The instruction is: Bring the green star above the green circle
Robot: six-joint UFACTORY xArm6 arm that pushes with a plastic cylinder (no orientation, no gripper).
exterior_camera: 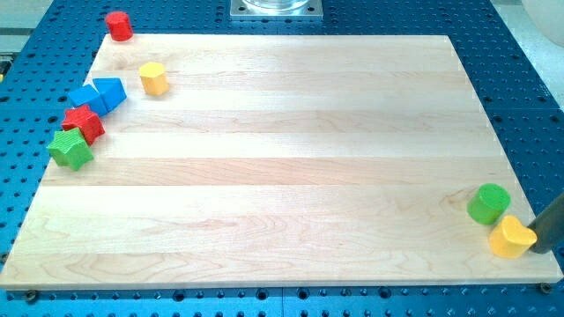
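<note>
At the view's lower right corner, my tip (535,249) comes in as a dark, matte rod from the right edge; its end sits just beside, perhaps touching, the right side of a yellow heart-shaped block (511,238); the rod is a plain straight shaft with no jaws to spread or press, and it pinches nothing. Just above and left of that yellow piece stands the green circle (488,203), a short smooth cylinder near the board's right edge; the two look very close, though I cannot tell whether they touch.

The green star (70,150) lies far across the pale wooden board (282,167), at its left edge, well apart from the green circle and from my tip; its points are blunt and its faces glossy. A red star (84,123) sits just above it, seemingly in contact; above that, two blue blocks (100,95) with angled faces are packed together. A yellow hexagon-like block (153,78) stands alone to their right; a red cylinder (119,25) rests at the board's top left corner. The board shows light, lengthwise grain; around it runs a blue perforated table (520,79).
</note>
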